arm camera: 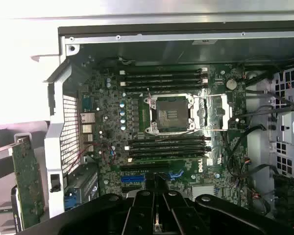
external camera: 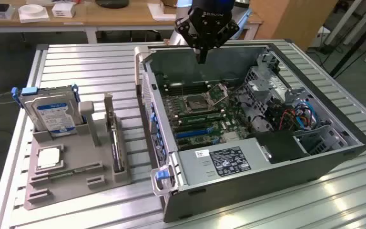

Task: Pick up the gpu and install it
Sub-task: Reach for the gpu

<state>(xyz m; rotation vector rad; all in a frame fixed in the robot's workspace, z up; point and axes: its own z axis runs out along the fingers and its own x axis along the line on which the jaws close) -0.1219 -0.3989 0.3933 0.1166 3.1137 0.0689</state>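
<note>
Desk: a slatted, silvery metal desk (external camera: 335, 200) is carrying everything, its ribs catching glare.
Room: a pale wooden table (external camera: 106, 19) with small white boxes is standing behind the desk, over a dark floor.
Computer case: a boxy dark-grey computer case (external camera: 247, 186) (arm camera: 186, 39) is lying on its side mid-desk, open face up.
Motherboard: a green motherboard (external camera: 202, 119) (arm camera: 112, 112) is lying flat inside, showing a square metal-framed socket (external camera: 196, 101) (arm camera: 169, 113) and rows of long black slots.
Holder: a matte grey holder (external camera: 75, 162) is sitting on the exterior view's left of the case, propping a boxy silver hard drive (external camera: 51, 112) upright.
gpu: the thin green gpu (external camera: 115, 143) (arm camera: 27, 186) is standing on edge in the holder's slot nearest the case, outside the case, untouched.
Hand: the black hand (external camera: 202, 58) (arm camera: 158, 196) is hovering over the case's far side, fingers pressed together to a point, gripping nothing, well apart from the gpu.
In the way: the case's perforated silver wall (arm camera: 71, 127) is standing between gpu and motherboard; red and blue cables (external camera: 300, 114) are crowding the end at the exterior view's right.
</note>
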